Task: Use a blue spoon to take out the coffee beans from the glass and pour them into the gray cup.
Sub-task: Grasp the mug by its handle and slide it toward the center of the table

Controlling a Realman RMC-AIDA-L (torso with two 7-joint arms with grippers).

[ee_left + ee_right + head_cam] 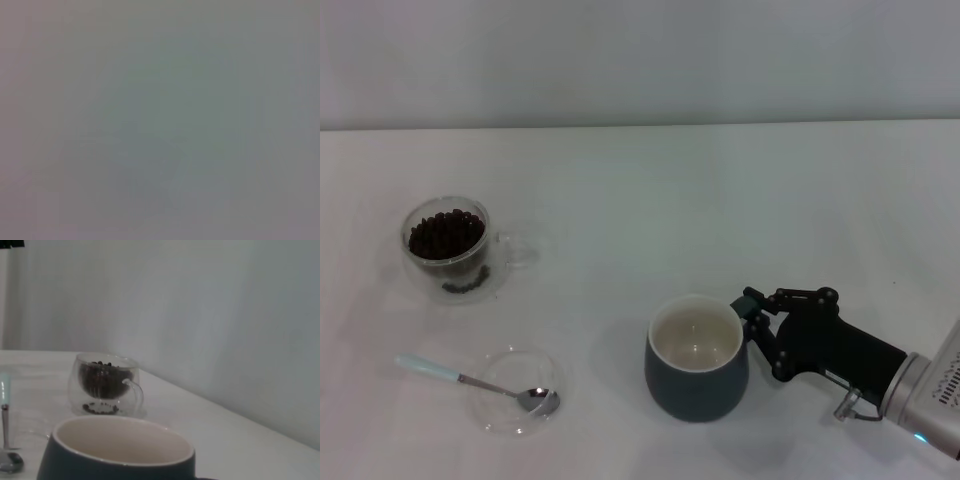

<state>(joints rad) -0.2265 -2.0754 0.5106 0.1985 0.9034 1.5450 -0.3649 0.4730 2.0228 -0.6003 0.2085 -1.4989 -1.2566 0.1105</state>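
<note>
My right gripper (752, 310) sits at the handle side of the gray cup (696, 358), fingertips up against the rim, but I cannot tell whether they pinch the handle or only flank it. The cup is upright, its cream inside bare. My left arm is out of sight, and its wrist camera gives me nothing but gray.

Working outward: the blue spoon (475, 382) lies well to the left, its metal bowl in a shallow clear dish (518, 391) and its pale handle jutting over the rim. Beyond it stands the glass (451, 248), heaped with coffee beans (445, 234).

By my reading this step is setting the cup down and letting it go. To do it well I'd keep the grip low and square so the cup cannot tip or turn as I let go.
</note>
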